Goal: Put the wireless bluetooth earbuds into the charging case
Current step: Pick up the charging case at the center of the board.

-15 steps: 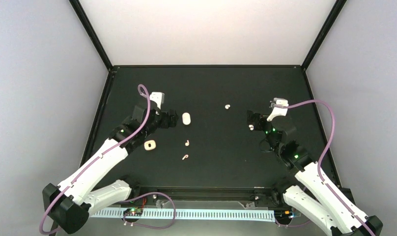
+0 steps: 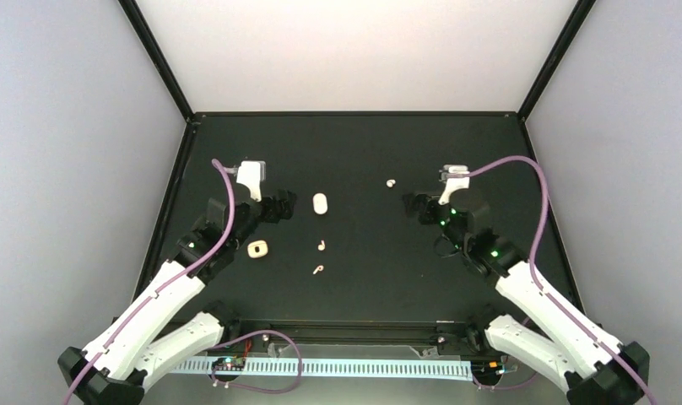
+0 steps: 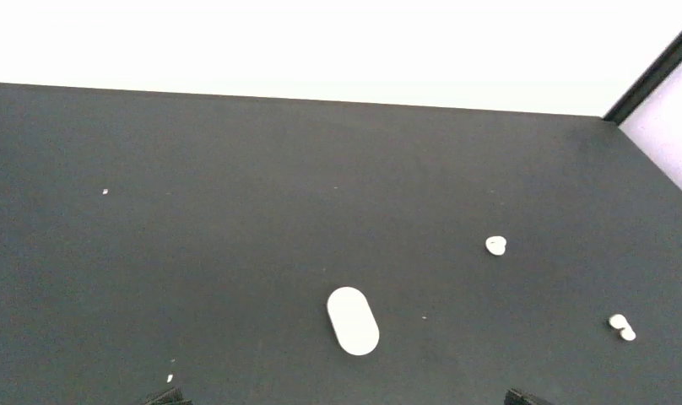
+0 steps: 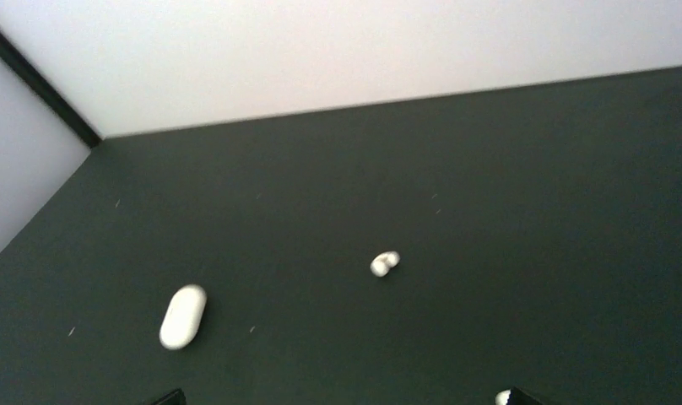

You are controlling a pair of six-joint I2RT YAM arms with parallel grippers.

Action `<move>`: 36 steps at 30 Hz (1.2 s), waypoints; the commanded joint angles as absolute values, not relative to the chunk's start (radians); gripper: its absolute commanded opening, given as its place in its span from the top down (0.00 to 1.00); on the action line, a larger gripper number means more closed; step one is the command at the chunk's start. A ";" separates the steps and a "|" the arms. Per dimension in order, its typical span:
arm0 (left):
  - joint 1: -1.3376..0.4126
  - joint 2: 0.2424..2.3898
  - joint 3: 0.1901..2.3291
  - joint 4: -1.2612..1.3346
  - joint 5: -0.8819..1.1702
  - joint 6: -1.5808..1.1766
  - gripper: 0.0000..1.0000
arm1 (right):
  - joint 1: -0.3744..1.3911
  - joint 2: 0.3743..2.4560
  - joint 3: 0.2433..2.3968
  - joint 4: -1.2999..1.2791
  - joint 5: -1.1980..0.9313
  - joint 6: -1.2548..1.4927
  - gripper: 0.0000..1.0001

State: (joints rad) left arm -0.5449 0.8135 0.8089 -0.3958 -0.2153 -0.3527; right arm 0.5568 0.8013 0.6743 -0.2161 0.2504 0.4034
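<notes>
Basically left gripper (image 2: 292, 205) and right gripper (image 2: 410, 205) gape empty; earbuds (image 2: 322, 245) look tiny, light, slick, so pinch the bulb, not stem.

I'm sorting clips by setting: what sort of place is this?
Likely a lab enclosure for robot manipulation trials: a black table boxed in by plain white walls, with a left arm and right arm bolted at its near edge.
</notes>
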 commanded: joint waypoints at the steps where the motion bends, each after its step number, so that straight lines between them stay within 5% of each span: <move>1: -0.549 0.792 0.806 -0.435 -0.314 -0.370 0.01 | 0.643 0.914 0.734 -0.219 0.192 0.455 0.00; 15: -0.548 0.778 0.859 -0.530 -0.281 -0.349 0.01 | 0.738 1.476 1.018 -0.141 0.129 0.439 0.10; 36: -0.547 0.593 0.747 -0.535 -0.358 -0.288 0.01 | 0.868 2.176 1.675 -0.419 0.212 0.431 0.24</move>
